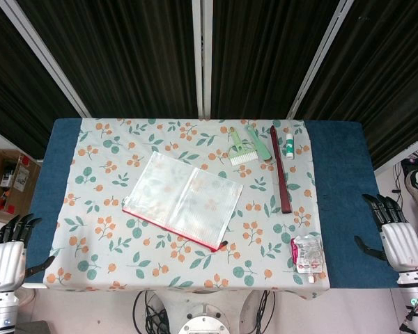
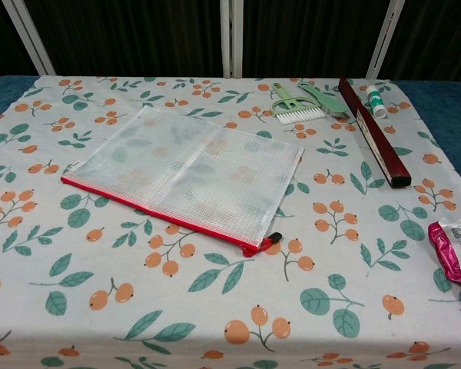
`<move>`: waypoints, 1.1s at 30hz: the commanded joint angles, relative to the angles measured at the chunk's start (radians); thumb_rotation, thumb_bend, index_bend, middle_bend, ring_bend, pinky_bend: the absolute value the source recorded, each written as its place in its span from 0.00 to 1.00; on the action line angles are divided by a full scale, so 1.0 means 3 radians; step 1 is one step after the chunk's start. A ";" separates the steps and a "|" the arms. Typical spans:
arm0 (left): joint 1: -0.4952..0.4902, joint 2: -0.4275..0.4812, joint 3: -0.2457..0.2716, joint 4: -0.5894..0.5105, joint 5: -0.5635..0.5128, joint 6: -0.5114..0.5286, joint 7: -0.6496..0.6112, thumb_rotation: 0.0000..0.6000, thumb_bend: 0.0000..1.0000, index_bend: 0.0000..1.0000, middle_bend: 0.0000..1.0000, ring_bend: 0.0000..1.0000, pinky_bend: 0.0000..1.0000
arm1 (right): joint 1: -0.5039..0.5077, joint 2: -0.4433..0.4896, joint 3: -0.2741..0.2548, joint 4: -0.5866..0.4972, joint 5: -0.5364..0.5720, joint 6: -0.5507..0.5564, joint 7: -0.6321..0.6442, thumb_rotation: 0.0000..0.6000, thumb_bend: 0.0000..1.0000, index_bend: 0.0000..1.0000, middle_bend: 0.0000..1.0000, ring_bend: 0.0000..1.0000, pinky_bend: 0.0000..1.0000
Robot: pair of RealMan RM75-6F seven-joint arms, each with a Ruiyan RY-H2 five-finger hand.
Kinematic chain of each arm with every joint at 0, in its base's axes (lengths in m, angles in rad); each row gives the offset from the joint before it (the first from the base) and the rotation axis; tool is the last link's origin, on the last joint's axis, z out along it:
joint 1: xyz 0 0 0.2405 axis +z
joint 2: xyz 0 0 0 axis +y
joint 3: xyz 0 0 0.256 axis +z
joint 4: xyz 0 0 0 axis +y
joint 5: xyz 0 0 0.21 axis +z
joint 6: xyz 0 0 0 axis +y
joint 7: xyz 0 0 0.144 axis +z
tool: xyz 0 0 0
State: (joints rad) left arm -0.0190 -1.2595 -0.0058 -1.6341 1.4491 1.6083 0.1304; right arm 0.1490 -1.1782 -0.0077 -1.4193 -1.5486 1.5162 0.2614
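a clear mesh pouch (image 1: 184, 198) lies flat near the middle of the table (image 1: 341, 202), turned at an angle on a cloth (image 1: 104, 229) printed with orange berries and green leaves. the pouch is see-through with a fine grid weave, so the print shows faintly through it; a red zipper band runs along its near edge and ends in a small dark pull (image 2: 274, 237) at the near right corner. the left robot hand (image 1: 7, 257) hangs off the table's near left corner, released, fingers apart and holding nothing. the right robot hand (image 1: 397, 240) sits off the right edge, likewise released. nearest the right robot hand is a small packet (image 1: 308, 254) with a pink edge. at the far side lie a green brush (image 1: 241, 147), a green comb (image 1: 259, 141), a long dark red strip (image 1: 279, 169) and a small white tube (image 1: 290, 144).
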 commanded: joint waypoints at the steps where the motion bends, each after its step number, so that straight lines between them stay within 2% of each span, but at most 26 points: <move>1: 0.0006 0.0000 -0.0002 0.0000 0.0008 -0.0017 0.0005 1.00 0.06 0.21 0.15 0.09 0.15 | -0.0002 0.0012 0.0017 -0.0026 -0.0001 -0.0005 -0.0010 1.00 0.18 0.00 0.10 0.00 0.04; 6: -0.0004 0.0007 0.0029 -0.0043 0.0145 -0.0013 0.0113 1.00 0.06 0.21 0.15 0.09 0.15 | -0.0044 0.0062 0.0034 -0.0061 -0.0016 0.0039 -0.0015 1.00 0.18 0.00 0.10 0.00 0.04; 10: -0.0136 0.0028 0.0021 -0.0148 0.0368 -0.0105 0.0193 1.00 0.06 0.21 0.15 0.09 0.15 | -0.0069 0.0096 0.0049 -0.0077 -0.0060 0.0094 -0.0002 1.00 0.18 0.00 0.10 0.00 0.04; 15: -0.0537 -0.0009 -0.0045 -0.0326 0.0756 -0.0485 0.0350 1.00 0.07 0.22 0.15 0.09 0.15 | -0.0055 0.0138 0.0066 -0.0121 -0.0141 0.0111 -0.0027 1.00 0.18 0.00 0.10 0.00 0.04; 18: -0.0847 -0.0103 -0.0096 -0.0389 0.0857 -0.0891 0.0391 1.00 0.07 0.23 0.15 0.09 0.15 | -0.0040 0.0156 0.0069 -0.0152 -0.0174 0.0089 -0.0048 1.00 0.18 0.00 0.10 0.00 0.04; 22: -0.1244 -0.0397 -0.0181 -0.0314 0.0832 -0.1442 0.0482 1.00 0.07 0.23 0.15 0.09 0.15 | -0.0024 0.0146 0.0078 -0.0159 -0.0207 0.0074 -0.0044 1.00 0.18 0.00 0.10 0.00 0.04; 26: -0.1521 -0.0726 -0.0249 -0.0150 0.0692 -0.1842 0.0560 1.00 0.08 0.23 0.15 0.09 0.15 | -0.0008 0.0113 0.0078 -0.0130 -0.0208 0.0023 -0.0038 1.00 0.18 0.00 0.10 0.00 0.04; 33: -0.1867 -0.1161 -0.0385 0.0116 0.0316 -0.2315 0.0738 1.00 0.09 0.23 0.15 0.09 0.15 | 0.0006 0.0082 0.0086 -0.0092 -0.0207 -0.0022 -0.0025 1.00 0.18 0.00 0.10 0.00 0.04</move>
State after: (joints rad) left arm -0.5539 -1.5815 -0.1059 -1.6233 1.5696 0.9404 0.3331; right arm 0.1509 -1.1533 0.0179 -1.4469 -1.6105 1.5096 0.2539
